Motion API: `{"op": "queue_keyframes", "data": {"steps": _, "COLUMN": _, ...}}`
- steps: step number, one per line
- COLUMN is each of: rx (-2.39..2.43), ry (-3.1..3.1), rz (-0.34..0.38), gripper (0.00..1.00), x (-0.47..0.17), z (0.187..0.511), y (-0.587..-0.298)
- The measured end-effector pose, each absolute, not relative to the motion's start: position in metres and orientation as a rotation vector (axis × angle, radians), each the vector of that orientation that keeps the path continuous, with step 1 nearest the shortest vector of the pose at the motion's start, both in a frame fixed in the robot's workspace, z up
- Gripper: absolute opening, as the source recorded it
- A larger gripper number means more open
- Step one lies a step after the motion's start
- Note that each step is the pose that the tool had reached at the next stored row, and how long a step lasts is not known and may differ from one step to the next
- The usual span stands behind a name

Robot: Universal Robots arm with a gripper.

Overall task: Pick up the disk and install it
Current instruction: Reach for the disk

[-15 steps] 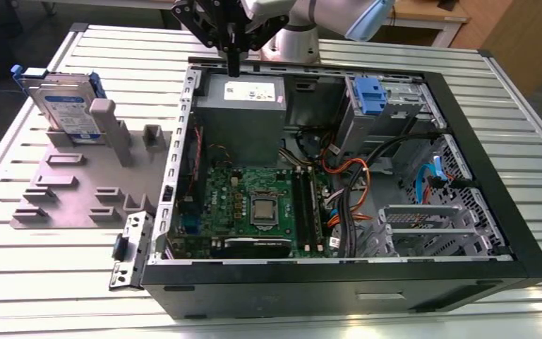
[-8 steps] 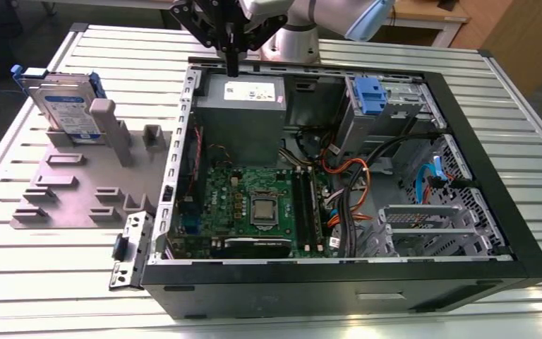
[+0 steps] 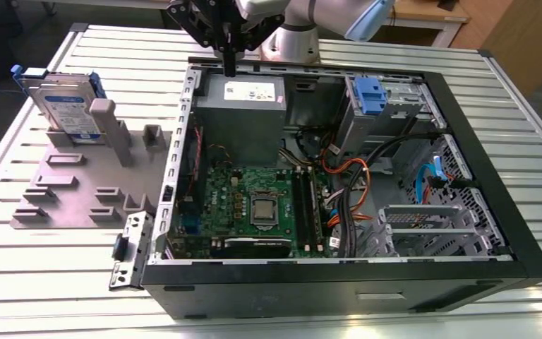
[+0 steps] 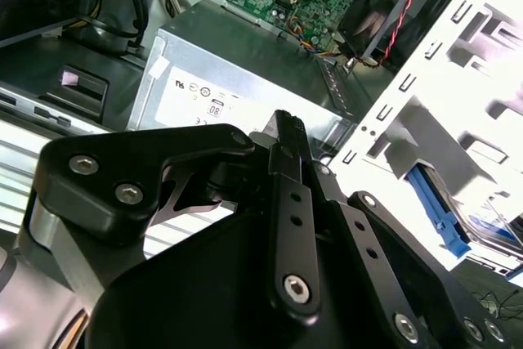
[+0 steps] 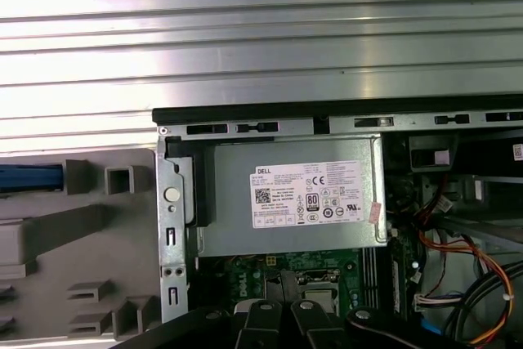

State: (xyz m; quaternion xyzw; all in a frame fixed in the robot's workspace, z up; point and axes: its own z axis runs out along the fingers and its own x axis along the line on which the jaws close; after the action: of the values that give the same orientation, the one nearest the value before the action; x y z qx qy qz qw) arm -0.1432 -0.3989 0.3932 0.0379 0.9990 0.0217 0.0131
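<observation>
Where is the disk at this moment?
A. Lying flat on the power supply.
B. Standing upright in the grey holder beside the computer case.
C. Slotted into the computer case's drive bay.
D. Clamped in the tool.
B: the disk stands upright in the grey holder on the exterior view's left, outside the computer case, while the tool hangs above the power supply.

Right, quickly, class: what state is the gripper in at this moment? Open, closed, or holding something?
Gripper: closed, holding nothing, near the power supply. The disk stands upright in the grey holder, apart from it.
</observation>
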Motion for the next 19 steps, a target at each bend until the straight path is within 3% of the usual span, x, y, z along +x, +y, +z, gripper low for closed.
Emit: {"op": "queue_keyframes", "data": {"steps": 19, "rx": 0.118, "ry": 3.113, "rz": 0.068, "gripper": 0.11, "x": -0.1468, "z": 0.3933, "y": -0.3989}}
